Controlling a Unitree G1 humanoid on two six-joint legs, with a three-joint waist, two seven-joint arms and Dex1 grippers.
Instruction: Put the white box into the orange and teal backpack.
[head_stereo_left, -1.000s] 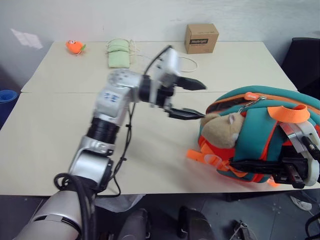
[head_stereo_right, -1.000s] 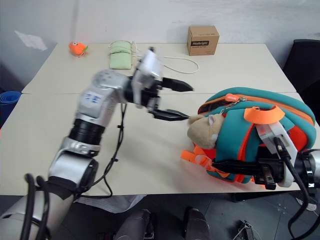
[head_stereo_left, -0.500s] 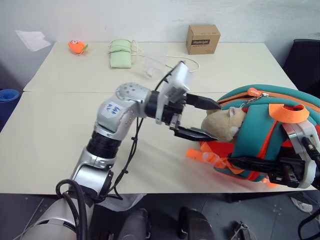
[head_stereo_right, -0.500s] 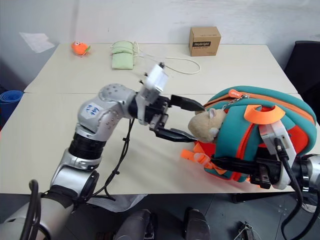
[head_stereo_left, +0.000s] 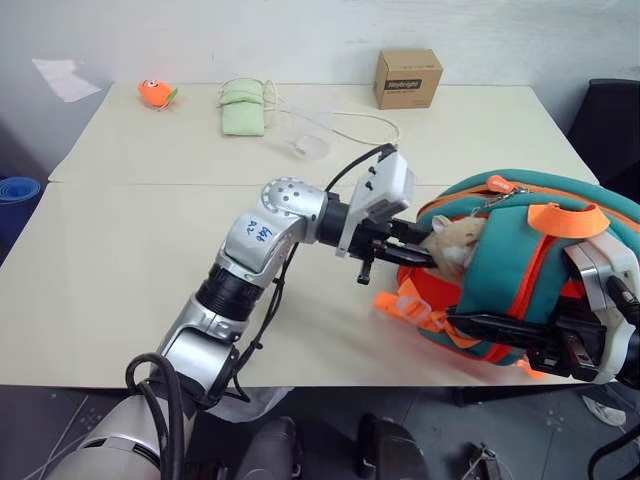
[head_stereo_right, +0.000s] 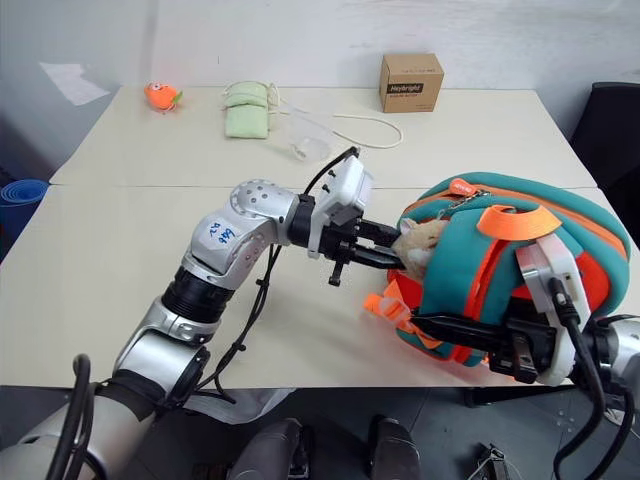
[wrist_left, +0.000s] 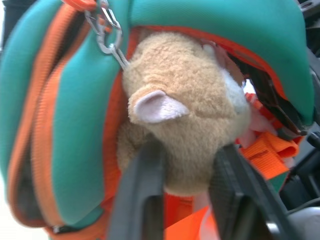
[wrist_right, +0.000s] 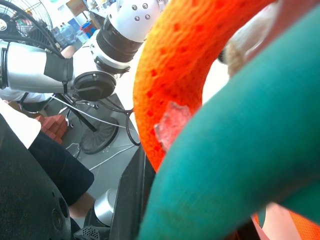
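Our left gripper (wrist_left: 185, 200) pinches the plush hamster charm (wrist_left: 187, 127) hanging on the orange and teal backpack (head_stereo_left: 520, 270) at the table's (head_stereo_left: 120, 260) near edge; our right gripper (head_stereo_right: 470, 335), fingers pressed together, clamps the backpack's orange strap (wrist_right: 195, 70).

The left arm (head_stereo_left: 245, 265) was silver metal with a black ribbed band, blue scribbled markings, black cables alongside, and a white-cased end effector (head_stereo_left: 412, 255) with black fingers.
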